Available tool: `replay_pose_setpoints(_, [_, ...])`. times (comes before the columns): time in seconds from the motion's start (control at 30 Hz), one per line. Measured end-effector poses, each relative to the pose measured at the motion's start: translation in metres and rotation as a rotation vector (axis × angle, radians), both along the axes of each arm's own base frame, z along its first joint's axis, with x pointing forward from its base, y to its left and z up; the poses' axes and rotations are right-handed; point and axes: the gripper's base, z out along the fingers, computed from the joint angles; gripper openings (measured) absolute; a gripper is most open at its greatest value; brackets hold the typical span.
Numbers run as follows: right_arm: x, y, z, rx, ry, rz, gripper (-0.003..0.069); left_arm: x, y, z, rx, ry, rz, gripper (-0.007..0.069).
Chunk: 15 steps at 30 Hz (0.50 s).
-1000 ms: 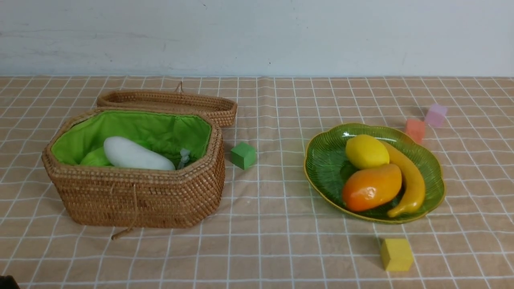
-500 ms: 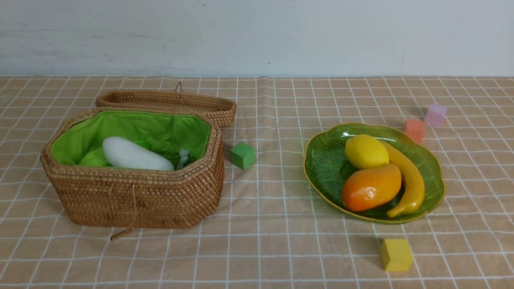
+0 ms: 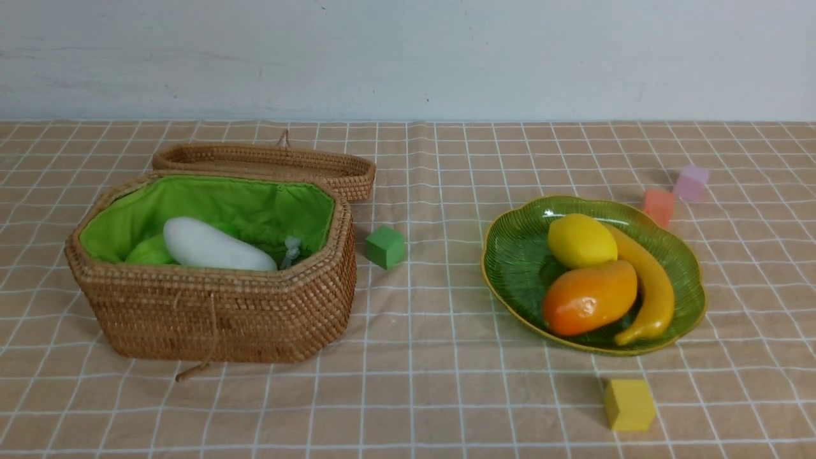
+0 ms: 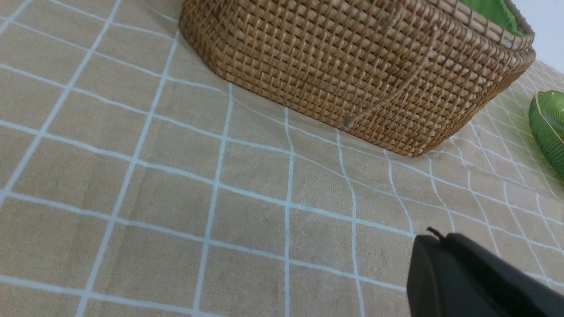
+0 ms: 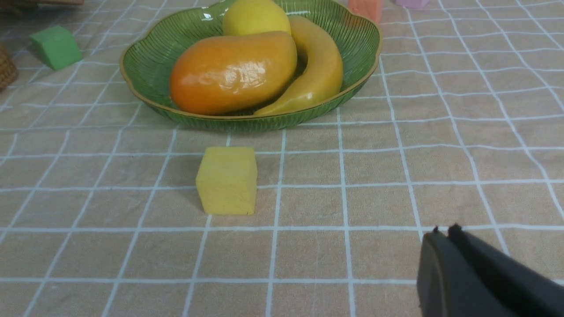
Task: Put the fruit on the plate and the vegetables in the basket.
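Between basket (image 3: 217,306) and plate (image 3: 510,268): green cube (image 3: 385,247).

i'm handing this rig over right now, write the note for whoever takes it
Left gripper: jaws shut, empty, low over the cloth in front of the basket.
Right gripper: jaws shut, empty, near the yellow cube.
Plate: holds the mango, lemon and banana.
Basket: open, lid behind it; the white radish shows inside with something green beside it. The rest inside is partly hidden.
Done: fruit. No vegetable shows on the cloth; check inside the basket to confirm all are in.
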Motion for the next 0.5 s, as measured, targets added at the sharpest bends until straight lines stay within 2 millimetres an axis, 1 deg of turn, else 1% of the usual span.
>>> replay_pose_setpoints(0.5, [0.0000,0.0000,0.0000,0.000,0.000,0.000,0.0027,0.0000,0.0000,0.0000,-0.001,0.000,0.000,-0.0011])
